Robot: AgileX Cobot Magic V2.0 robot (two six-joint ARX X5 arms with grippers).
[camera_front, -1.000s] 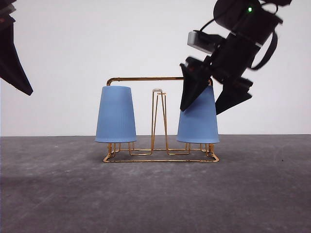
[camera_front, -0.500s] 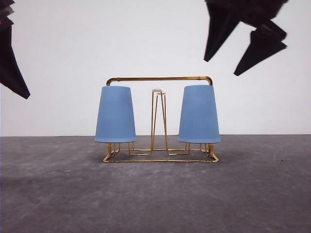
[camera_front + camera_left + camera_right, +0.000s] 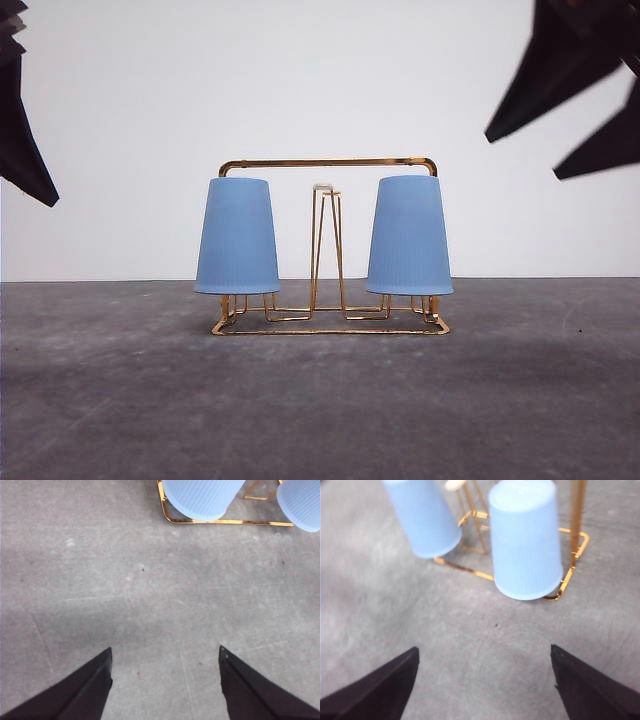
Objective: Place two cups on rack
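Two light blue cups stand upside down on the gold wire rack, the left cup and the right cup each over a pair of pegs. My right gripper hangs open, up and to the right of the right cup, holding nothing. In the right wrist view the open right gripper looks down on both cups. One dark finger of my left gripper shows at the far left. The left gripper is open over bare table, well apart from the rack base and the cup.
The rack's middle pegs with a white tip carry nothing. Grey table surface stretches in front of and to both sides of the rack. A plain white wall stands behind.
My right gripper has lifted off the right cup and drawn up and to the right. The cup stays on the rack. The left arm has barely moved.
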